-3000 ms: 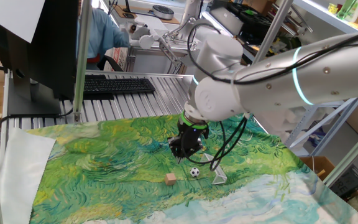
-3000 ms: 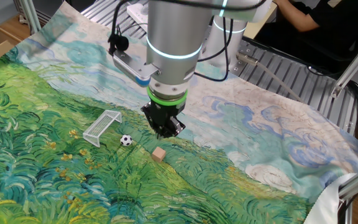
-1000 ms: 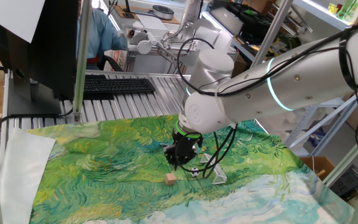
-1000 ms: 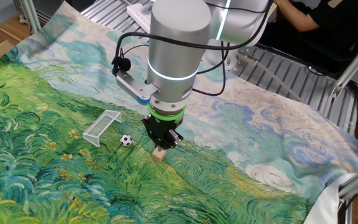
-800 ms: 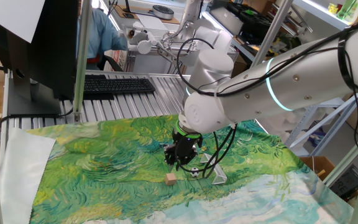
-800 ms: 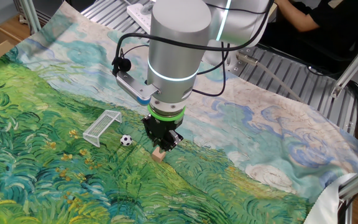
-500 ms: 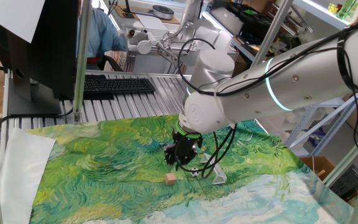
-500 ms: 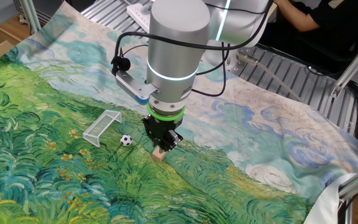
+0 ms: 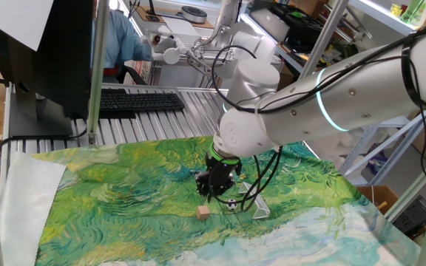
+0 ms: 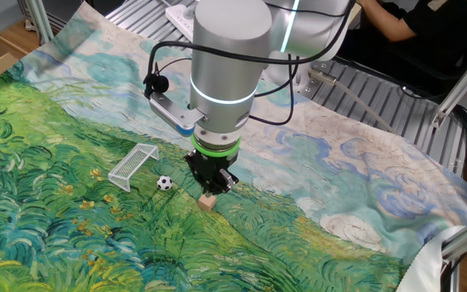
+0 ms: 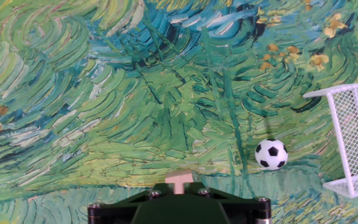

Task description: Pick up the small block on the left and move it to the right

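The small tan block [image 9: 203, 212] lies on the green painted cloth; it also shows in the other fixed view [image 10: 207, 202]. My gripper [image 9: 213, 191] hangs just above and behind it, its dark fingertips [image 10: 212, 186] close over the block's top. In the hand view only the block's upper part [image 11: 179, 180] shows, just beyond my gripper's dark edge, near the bottom. The jaws stand nearly together and hold nothing.
A black-and-white mini soccer ball [image 11: 271, 154] lies right of the block, also in the fixed views [image 9: 231, 205] [image 10: 164, 183]. A small white goal frame [image 11: 350, 140] [image 10: 134, 165] stands beyond it. A keyboard [image 9: 140, 101] lies on the table behind the cloth, and a person is behind the table.
Over three seconds my gripper lowered over the block. In the last second it has barely moved. The block has not moved.
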Motion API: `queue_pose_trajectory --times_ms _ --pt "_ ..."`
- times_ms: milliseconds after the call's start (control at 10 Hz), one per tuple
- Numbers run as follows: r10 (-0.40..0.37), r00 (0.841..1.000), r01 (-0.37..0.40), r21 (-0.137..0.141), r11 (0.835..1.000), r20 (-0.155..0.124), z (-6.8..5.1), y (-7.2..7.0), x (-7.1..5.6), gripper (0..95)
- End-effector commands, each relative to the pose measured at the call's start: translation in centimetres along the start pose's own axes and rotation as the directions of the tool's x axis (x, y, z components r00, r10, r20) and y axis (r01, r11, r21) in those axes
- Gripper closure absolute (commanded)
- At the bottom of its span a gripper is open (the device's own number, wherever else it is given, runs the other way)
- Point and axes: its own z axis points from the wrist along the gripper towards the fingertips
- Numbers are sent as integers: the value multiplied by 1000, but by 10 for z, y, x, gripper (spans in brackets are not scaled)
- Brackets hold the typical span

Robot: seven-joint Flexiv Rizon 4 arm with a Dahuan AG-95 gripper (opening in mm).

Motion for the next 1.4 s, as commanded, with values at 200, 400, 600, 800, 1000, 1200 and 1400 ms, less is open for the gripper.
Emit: queue_pose_trajectory --times_ms 200,400,600,800,1000,1200,1400 --pt "-4 1000 4 4 1000 1 0 0 0 950" --pt "-1 1000 1 4 1000 0 0 0 0 950" --pt "-1 1000 1 5 1000 0 0 0 0 950" --pt "-4 1000 4 5 1000 -1 0 0 0 950" --pt "1 1000 -1 8 1000 0 0 0 0 950" --pt "1 1000 -1 11 1000 -13 0 0 0 950" --pt "3 1000 -3 16 1000 -30 0 0 0 950"
